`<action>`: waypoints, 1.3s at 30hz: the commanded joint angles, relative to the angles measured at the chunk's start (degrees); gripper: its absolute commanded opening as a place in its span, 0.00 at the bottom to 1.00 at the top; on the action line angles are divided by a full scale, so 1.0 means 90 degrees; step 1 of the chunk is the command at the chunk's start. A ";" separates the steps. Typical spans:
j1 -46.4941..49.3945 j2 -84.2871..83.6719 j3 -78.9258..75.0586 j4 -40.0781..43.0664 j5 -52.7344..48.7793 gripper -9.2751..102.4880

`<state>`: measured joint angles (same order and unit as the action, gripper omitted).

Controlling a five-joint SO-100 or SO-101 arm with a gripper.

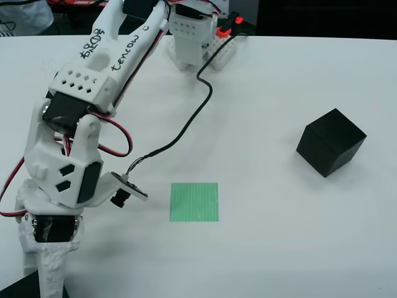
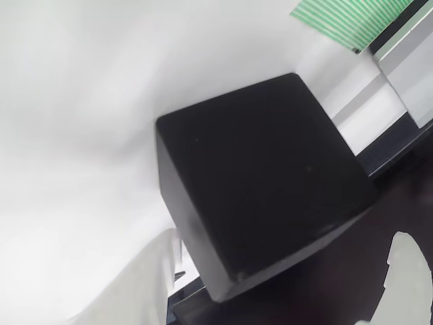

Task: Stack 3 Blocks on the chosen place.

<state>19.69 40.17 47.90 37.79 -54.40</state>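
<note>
One black block [image 1: 330,143] sits alone on the white table at the right of the overhead view. The green striped square [image 1: 195,202], the chosen place, lies bare at mid-table. My gripper [image 1: 46,279] hangs low at the bottom left corner, beside a dark shape [image 1: 15,288] at the frame edge. The wrist view shows a second black block [image 2: 264,183] close up, between my gripper's [image 2: 270,291] white fingers. The left finger [image 2: 135,284] is against the block and the right finger [image 2: 409,277] stands off it. The green square [image 2: 345,20] peeks in at top right.
The arm's white base [image 1: 189,43] stands at the table's far edge. A black cable [image 1: 186,124] runs across the table toward the small camera [image 1: 124,192] on the wrist. Open white table lies between the green square and the right block.
</note>
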 commanded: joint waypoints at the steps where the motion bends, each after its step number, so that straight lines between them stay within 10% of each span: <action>1: -0.0049 -0.0049 -0.0498 0.0029 0.0059 0.42; 39: 0.0371 0.1035 0.1055 0.0488 -0.0039 0.42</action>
<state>22.85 43.95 56.95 42.19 -54.93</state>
